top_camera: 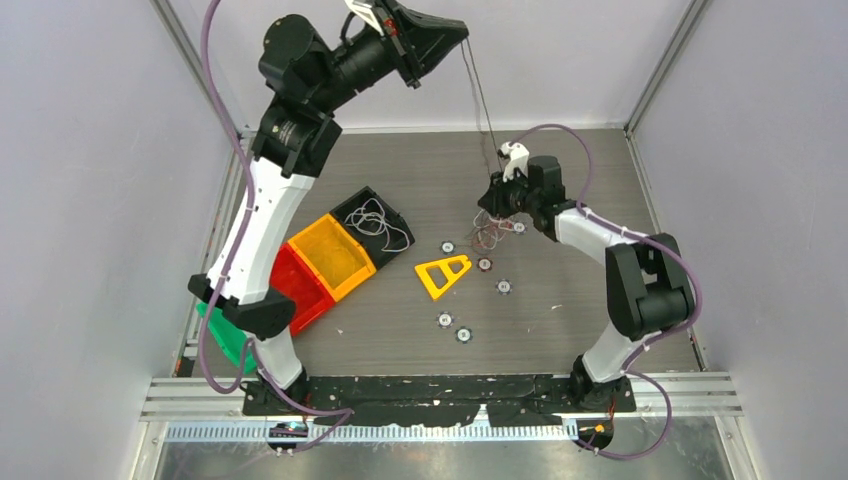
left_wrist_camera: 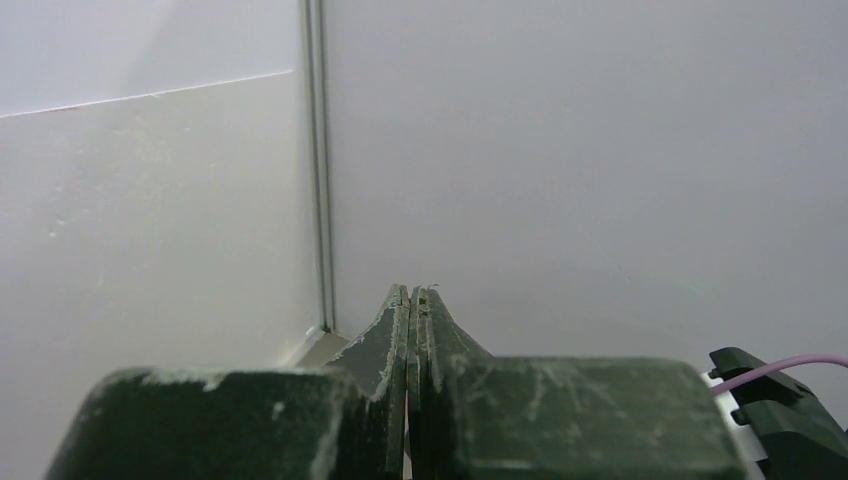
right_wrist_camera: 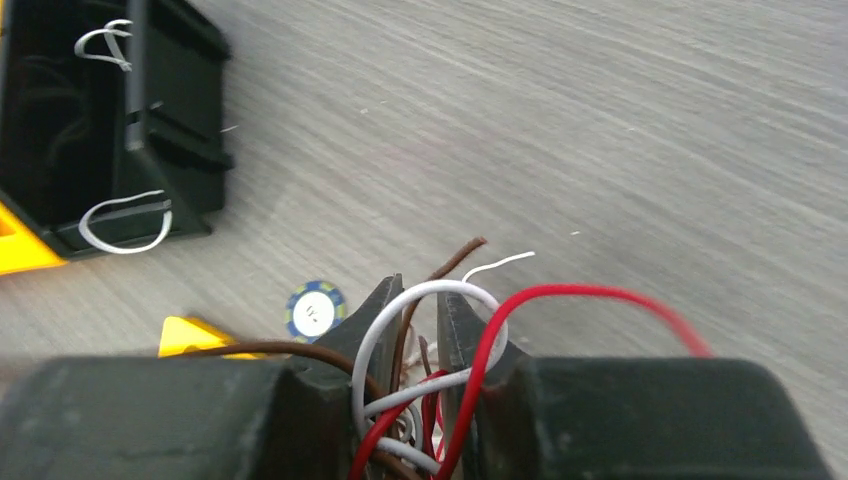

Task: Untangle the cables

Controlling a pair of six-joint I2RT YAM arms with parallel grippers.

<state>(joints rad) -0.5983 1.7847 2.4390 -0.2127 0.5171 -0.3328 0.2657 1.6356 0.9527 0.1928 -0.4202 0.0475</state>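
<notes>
— On the tabletop (top_camera: 580, 300), what is largest?

— Four bins in a row at the left: green bin (top_camera: 225, 340), red bin (top_camera: 300, 290), yellow bin (top_camera: 330, 255), black bin (top_camera: 350, 200). White wires (top_camera: 375, 215) lie in the black bin.

— Left arm?

— It is high, up by the back wall. The left end effector (top_camera: 460, 35) is pressed fully together. A thin dark strand (top_camera: 480, 95) runs from its tip down to the cables (top_camera: 485, 237).

— Where are the cables?

— They form a small tangle right of centre on the tabletop, at the right end effector (right_wrist_camera: 420, 300). Its jaws stand narrow, clamped on white, red and brown loops passing between them.

— Smaller items?

— A yellow triangle (top_camera: 430, 283) lies near the tangle on its left, not touching. Round discs (top_camera: 504, 287) are scattered about it.
</notes>
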